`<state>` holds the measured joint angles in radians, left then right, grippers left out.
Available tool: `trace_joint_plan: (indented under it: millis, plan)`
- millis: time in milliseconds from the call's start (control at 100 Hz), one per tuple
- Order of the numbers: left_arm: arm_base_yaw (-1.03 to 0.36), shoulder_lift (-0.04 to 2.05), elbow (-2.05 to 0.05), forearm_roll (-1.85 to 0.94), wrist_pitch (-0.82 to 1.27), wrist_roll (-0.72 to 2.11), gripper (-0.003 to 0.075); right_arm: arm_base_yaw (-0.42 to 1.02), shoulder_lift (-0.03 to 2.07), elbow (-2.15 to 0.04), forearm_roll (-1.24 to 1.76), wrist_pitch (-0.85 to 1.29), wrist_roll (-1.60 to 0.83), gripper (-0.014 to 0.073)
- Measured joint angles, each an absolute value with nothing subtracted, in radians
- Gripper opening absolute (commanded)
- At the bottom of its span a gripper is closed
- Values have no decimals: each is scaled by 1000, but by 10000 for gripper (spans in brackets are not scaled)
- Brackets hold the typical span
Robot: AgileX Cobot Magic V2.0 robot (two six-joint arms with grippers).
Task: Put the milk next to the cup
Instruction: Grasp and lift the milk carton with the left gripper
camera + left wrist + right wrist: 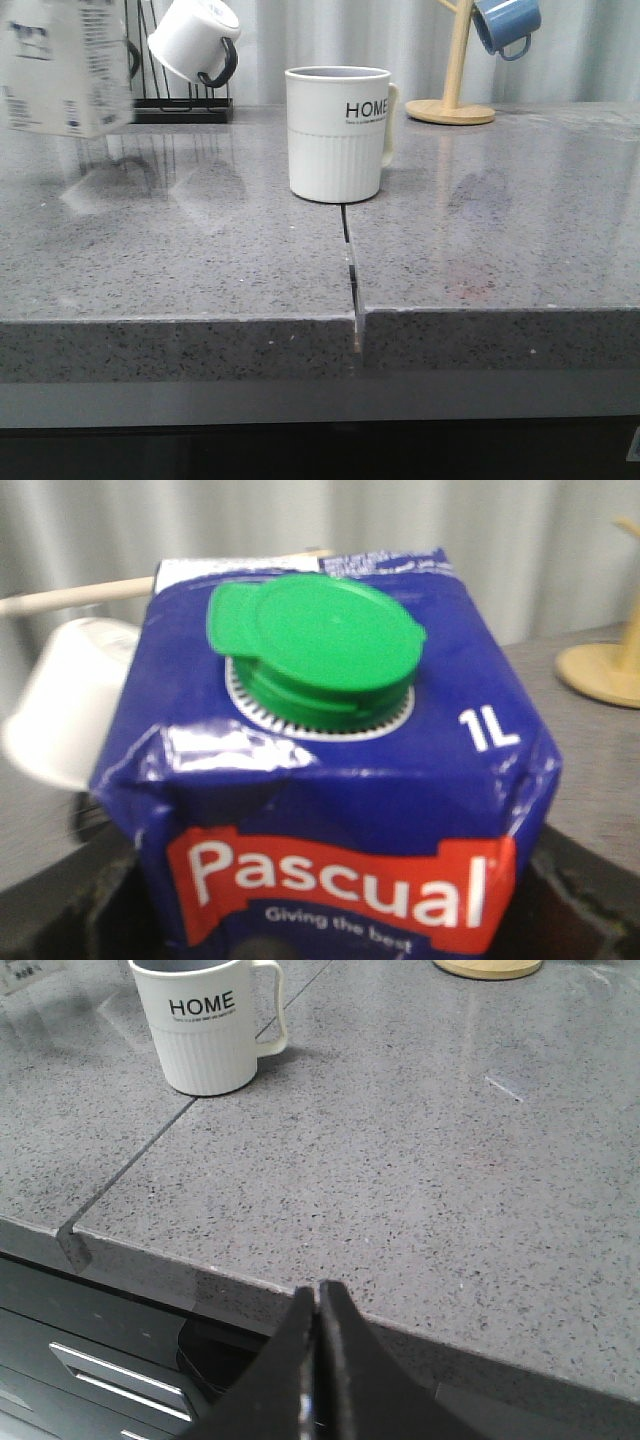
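Only left wrist shows milk (330, 780) green cap (315, 645).

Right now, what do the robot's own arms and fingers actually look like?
Little of them shows. The right gripper has two black fingers, smooth and matte, tapering to narrow tips. Of the left gripper, only dark, rough-looking black parts peek out at the picture's lower corners. No cables, markings or arm sections are visible, and the front view shows neither arm.

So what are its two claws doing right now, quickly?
Left claw: fingers barely in view, apparently holding the milk carton off the counter.
Right claw: closed, holding nothing.
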<state>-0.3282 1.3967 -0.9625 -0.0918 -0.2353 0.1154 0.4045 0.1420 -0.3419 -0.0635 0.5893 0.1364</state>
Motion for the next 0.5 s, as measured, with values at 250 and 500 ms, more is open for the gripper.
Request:
trace_joint_plan:
  millis: [250,500]
  plan:
    - [-470,1480,-963,-168,-354,125,231,404,142,-342,-63,589,136,-61]
    - [-537,1562,-963,-232,-450,127,231,404,142,-342,-63,589,136,-61]
